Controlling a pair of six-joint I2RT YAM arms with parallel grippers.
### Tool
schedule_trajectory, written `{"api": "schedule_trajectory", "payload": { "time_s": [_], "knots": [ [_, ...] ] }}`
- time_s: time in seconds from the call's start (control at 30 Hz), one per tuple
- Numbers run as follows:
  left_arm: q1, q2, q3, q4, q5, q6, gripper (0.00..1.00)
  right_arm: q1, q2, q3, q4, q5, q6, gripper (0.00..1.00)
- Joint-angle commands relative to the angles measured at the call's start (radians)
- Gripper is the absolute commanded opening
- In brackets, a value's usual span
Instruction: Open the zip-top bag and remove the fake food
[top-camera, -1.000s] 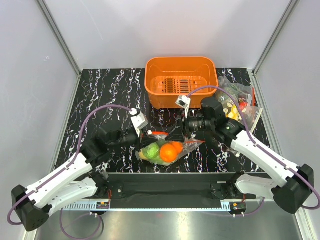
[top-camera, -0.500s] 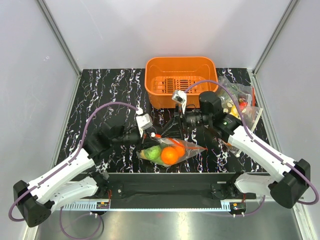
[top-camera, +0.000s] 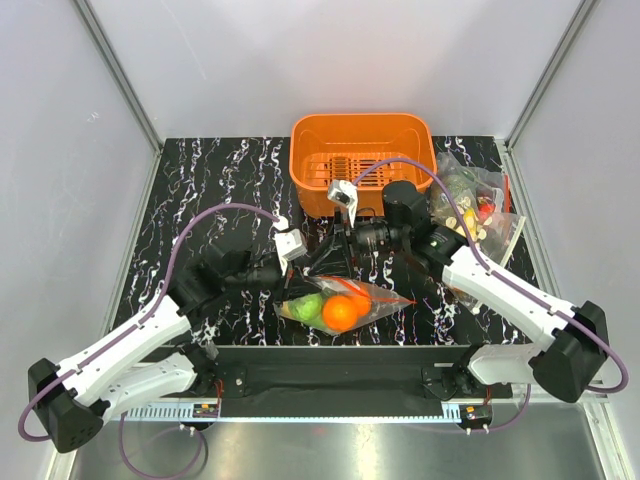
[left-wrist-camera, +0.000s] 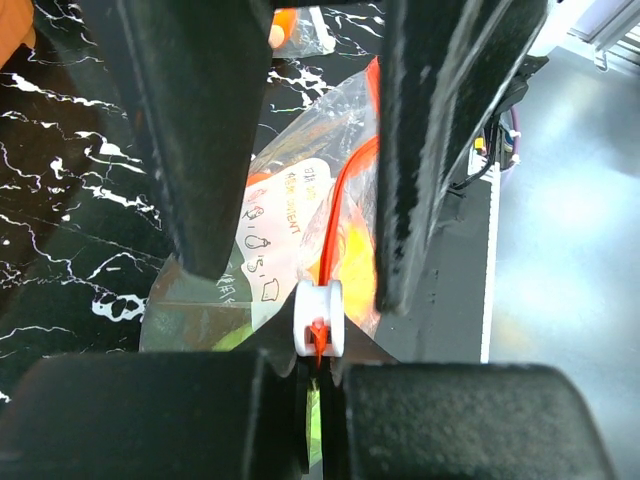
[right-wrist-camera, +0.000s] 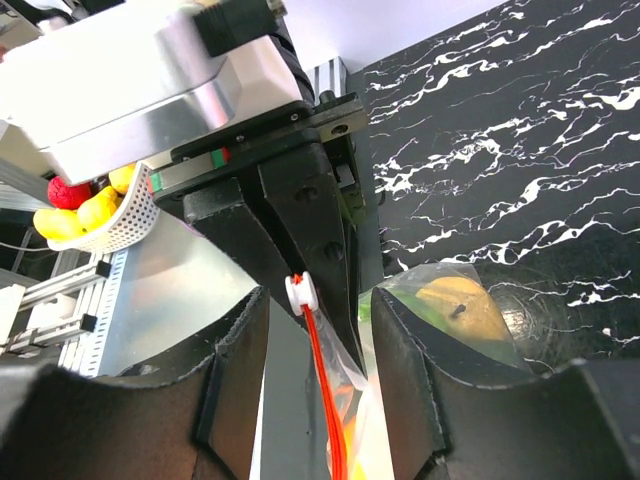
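Clear crinkly zip-top bag (top-camera: 382, 297), lower centre, plastic fake food (top-camera: 340, 313) unremoved; left gripper (left-wrist-camera: 320, 365) pinches white slider (left-wrist-camera: 320, 318), right gripper (right-wrist-camera: 318, 300) spread, empty.

- You're in a robotics lab test cell: plain white panels (top-camera: 330, 60) box in the black marbled tabletop (top-camera: 210, 180) from 9 round to 3 o'clock.
- Bare aluminium frame posts (top-camera: 120, 75) rise at 11 and 1 o'clock.
- At 6 o'clock the left arm (top-camera: 120, 355) and right arm (top-camera: 510, 300) are bolted to a black rail (top-camera: 340, 375), with purple cables (top-camera: 215, 213) looping to the wrist cameras.
- What's laid out are props: an orange basket (top-camera: 362, 122) at 12 o'clock and bagged toy food (top-camera: 468, 195) at 2 o'clock.
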Motion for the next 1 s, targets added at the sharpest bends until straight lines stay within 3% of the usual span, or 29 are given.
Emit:
{"api": "schedule_trajectory", "payload": {
  "time_s": [0.0, 0.23, 0.4, 0.6, 0.83, 0.97],
  "knots": [
    [0.002, 0.002, 0.045, 0.026, 0.046, 0.014, 0.00, 0.017, 0.016, 0.046, 0.052, -0.029, 0.003, 0.52],
    [0.004, 0.005, 0.044, 0.028, 0.046, 0.014, 0.00, 0.034, 0.022, 0.047, 0.055, -0.042, 0.002, 0.49],
    [0.002, 0.005, 0.039, 0.032, 0.040, 0.011, 0.00, 0.043, 0.020, 0.049, 0.056, -0.078, -0.005, 0.19],
    [0.002, -0.013, 0.036, 0.043, 0.004, 0.003, 0.01, 0.043, 0.008, 0.044, 0.019, -0.072, -0.030, 0.04],
    [0.002, -0.013, 0.032, 0.069, 0.014, -0.012, 0.29, 0.043, -0.007, 0.038, 0.006, -0.060, -0.037, 0.02],
    [0.004, -0.012, 0.027, 0.090, 0.028, -0.025, 0.30, 0.042, -0.007, 0.038, -0.001, -0.055, -0.039, 0.02]
  ]
}}
